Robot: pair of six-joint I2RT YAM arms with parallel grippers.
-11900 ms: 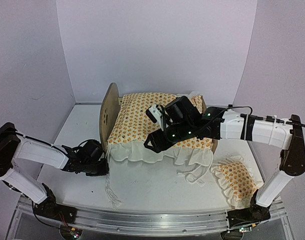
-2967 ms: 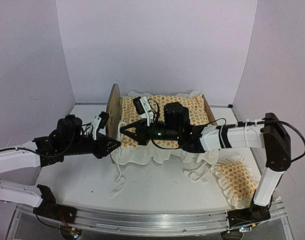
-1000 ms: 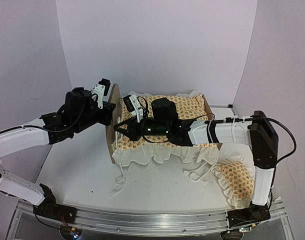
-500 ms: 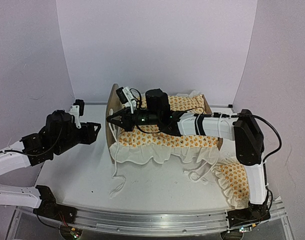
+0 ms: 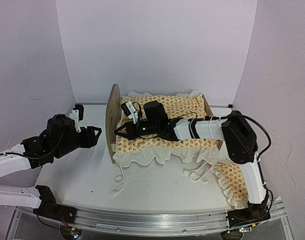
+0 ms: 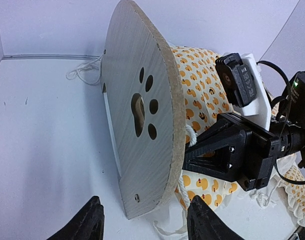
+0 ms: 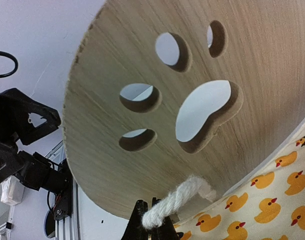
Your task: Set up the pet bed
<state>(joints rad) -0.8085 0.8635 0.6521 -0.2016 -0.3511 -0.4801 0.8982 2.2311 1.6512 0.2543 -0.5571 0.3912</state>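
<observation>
The pet bed point(image 5: 157, 107) is standing far-centre, with a duck-print quilt point(image 5: 167, 142) draped over it. The right claw point(image 7: 151, 222) is pinching a white cord point(image 7: 175, 200) beside the left end board point(image 6: 142, 110), presumably drawing it taut for tying. The left claw point(image 5: 93, 137) is hovering left of that board, spread wide and empty, apparently ready to take the cord.

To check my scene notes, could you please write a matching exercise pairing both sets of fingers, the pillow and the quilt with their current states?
Column one:
1. left fingers
2. right fingers
3. pillow
4. quilt

Column two:
A. spread over the pet bed
B. open, holding nothing
C. pinched on a white cord
D. lying on the table beside the bed

Pairs: 1-B; 2-C; 3-D; 4-A
</observation>
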